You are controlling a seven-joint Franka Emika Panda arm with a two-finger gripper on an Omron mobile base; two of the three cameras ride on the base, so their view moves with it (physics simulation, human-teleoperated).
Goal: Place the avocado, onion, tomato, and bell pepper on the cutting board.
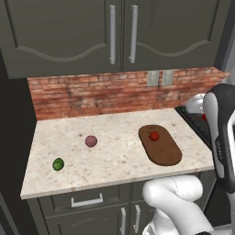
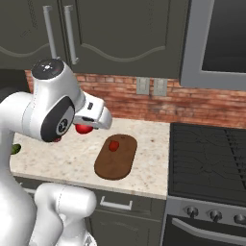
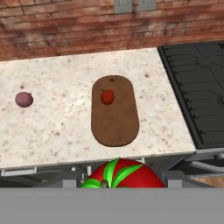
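Note:
My gripper [image 2: 85, 126] is shut on the tomato [image 3: 124, 175], a bright-red ball with a green leafy top, held in the air above the counter's front edge. The tomato [image 2: 83, 129] shows as a red spot under the hand. On the far end of the dark-brown cutting board [image 1: 163, 151] lies the bell pepper [image 1: 154, 136], darker red with a short stem. It appears again in the hand view, bell pepper [image 3: 107, 96] on board [image 3: 116, 122]. The pinkish onion [image 1: 91, 141] rests mid-counter, left of the board. The green avocado [image 1: 58, 164] sits near the front left corner.
A black stove [image 2: 206, 158] adjoins the counter's right end, with a microwave [image 2: 221, 38] above it. A brick wall [image 1: 110, 94] with two outlets backs the counter, and dark cabinets [image 1: 92, 32] hang overhead. Bare counter [image 1: 114, 160] lies between the onion and the board.

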